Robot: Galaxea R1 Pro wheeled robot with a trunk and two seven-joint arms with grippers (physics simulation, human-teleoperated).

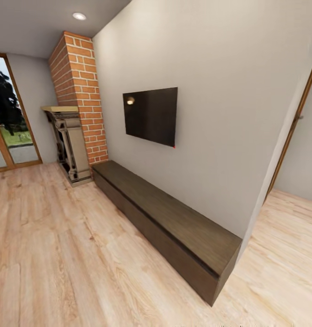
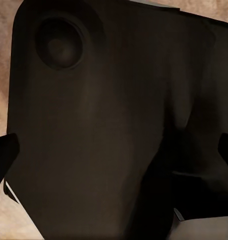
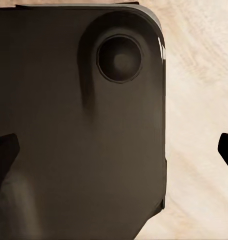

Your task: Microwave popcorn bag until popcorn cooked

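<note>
Wall: the dark flat rectangular screen (image 1: 151,116) hangs on the pale plaster wall (image 1: 219,91), above the bench.
Bench: the long low dark wooden bench (image 1: 169,222) stands on the light plank floor (image 1: 60,263), against the wall's foot.
Chimney: the red brick column (image 1: 81,95) rises at the bench's far end.
Fireplace: the carved stone fireplace surround (image 1: 67,145) stands left of the brick column.
Far left: the wood-framed glass door (image 1: 6,118) lies beyond the fireplace surround.
Right: an open doorway with a wooden frame (image 1: 294,122) lies past the wall's near corner.
</note>
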